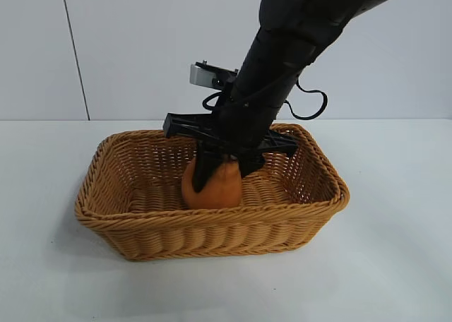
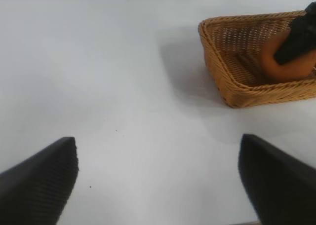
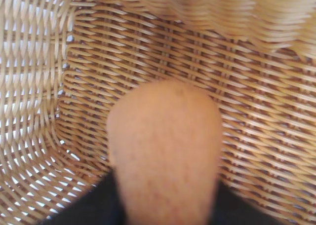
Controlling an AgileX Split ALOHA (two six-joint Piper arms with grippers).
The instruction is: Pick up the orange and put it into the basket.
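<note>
Both right end effector (image 1: 224,168) fingers astride orange (image 1: 217,189)

A lab-like test bench: bare white table (image 1: 395,265), plain panelled wall (image 1: 127,46).

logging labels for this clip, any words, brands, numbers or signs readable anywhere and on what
None: no view shows readable text.
The basket is plain wicker.
The orange carries no sticker.
The right gripper, down inside the basket, shows no marking, nor does the left gripper, parked over the bare table.
</note>
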